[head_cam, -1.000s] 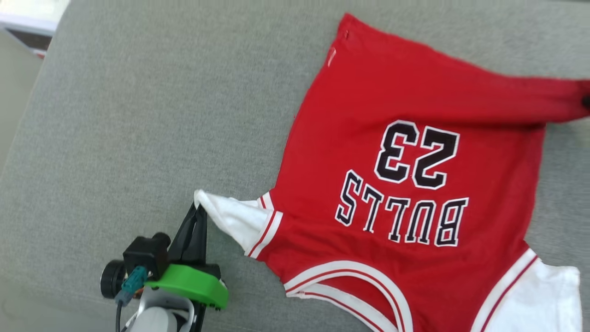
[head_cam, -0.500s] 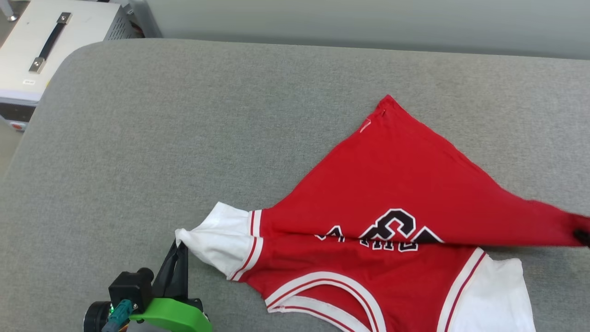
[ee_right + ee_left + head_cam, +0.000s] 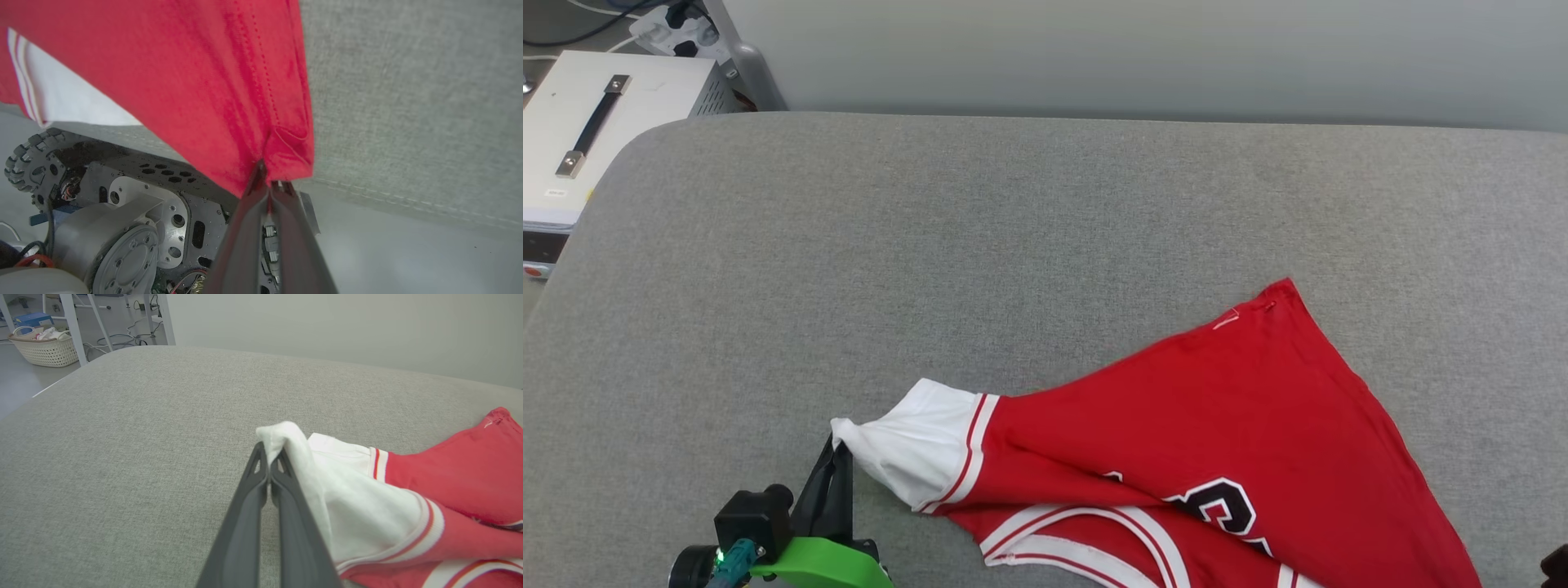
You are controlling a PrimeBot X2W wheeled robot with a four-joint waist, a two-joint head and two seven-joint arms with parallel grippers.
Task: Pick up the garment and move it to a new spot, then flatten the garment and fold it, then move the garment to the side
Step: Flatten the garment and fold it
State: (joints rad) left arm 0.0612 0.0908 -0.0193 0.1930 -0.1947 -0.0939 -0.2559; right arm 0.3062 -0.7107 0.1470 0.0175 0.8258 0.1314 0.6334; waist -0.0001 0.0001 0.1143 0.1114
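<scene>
Left pincer is gripping the white sleeve tip of the shirt, fully closed. The right pincer, clamped on the red hem, is pulling it nearer. On the grey cushion the red cloth is now covering most of the print, so folding is beginning.

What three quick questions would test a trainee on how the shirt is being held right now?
1. True or false: the left gripper is shut on the tip of the white sleeve of the garment.
2. Pick one: the right gripper pinches A) the collar trim, B) a red hemmed corner, C) the printed number.
3. Short answer: what does the garment lie on in the head view?

Key
1. True: the dark fingers meet with white cloth between them.
2. B.
3. A grey fabric surface.
</scene>
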